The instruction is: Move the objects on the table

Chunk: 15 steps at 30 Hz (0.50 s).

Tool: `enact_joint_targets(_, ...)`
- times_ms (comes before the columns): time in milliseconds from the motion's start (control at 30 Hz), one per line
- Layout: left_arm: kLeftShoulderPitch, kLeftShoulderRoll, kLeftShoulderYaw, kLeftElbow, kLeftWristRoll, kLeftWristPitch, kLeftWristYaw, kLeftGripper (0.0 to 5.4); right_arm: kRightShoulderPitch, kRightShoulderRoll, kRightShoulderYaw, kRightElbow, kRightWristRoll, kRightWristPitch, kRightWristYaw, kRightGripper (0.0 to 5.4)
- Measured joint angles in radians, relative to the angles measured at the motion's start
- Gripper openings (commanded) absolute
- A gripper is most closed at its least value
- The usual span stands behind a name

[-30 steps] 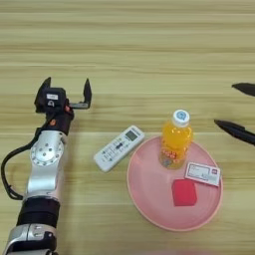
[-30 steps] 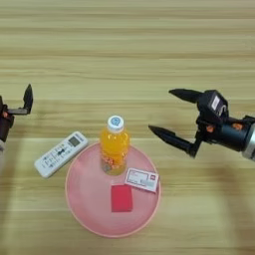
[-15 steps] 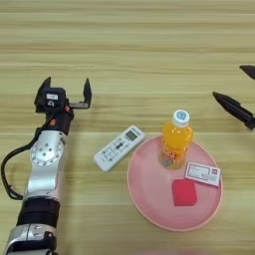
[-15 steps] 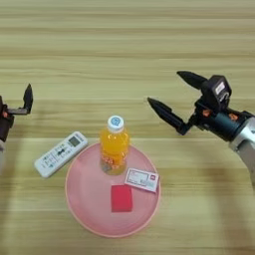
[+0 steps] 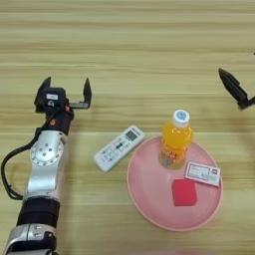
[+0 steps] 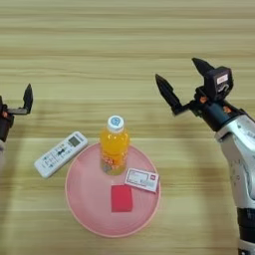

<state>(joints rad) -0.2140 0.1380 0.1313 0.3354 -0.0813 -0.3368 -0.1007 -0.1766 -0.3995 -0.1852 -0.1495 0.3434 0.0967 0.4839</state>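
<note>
Right eye view gives the clearest look at the working arm: the right gripper (image 6: 184, 82) hangs above bare desk (image 5: 129, 45), up and to the right of the orange-juice bottle (image 6: 114, 145), with its jaws spread wide and nothing between them. The bottle stands upright on the back part of the pink plate (image 6: 82, 209), white cap up; the red block (image 6: 122, 198) lies flat on the plate in front of it, and a small white card (image 6: 142, 180) lies just right of the bottle's base, near the block's far corner. The remote control (image 5: 118, 148) lies on the desk just left of the plate's rim, tilted, not on the plate. The left gripper (image 5: 66, 89) sits parked well to the left, jaws apart and empty. My guess is that the bottle is the target (it is the thing nearest the right gripper), so a good approach would come in level from the right, jaws either side of the body below the cap, closing low enough not to tip it, and staying clear of the card and the plate rim.
</note>
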Motion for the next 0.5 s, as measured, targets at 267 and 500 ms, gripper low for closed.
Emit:
enact_joint_targets(267,0.000,0.000,0.000,0.004,0.000,-0.002,0.000,5.40,-0.038,0.067,0.026,0.181,-0.130,-0.187,-0.091,5.39)
enact_joint_targets(500,0.000,0.000,0.002,0.009,-0.001,-0.007,-0.001,5.40,-0.063,0.121,0.035,0.356,-0.190,-0.356,-0.162,5.39)
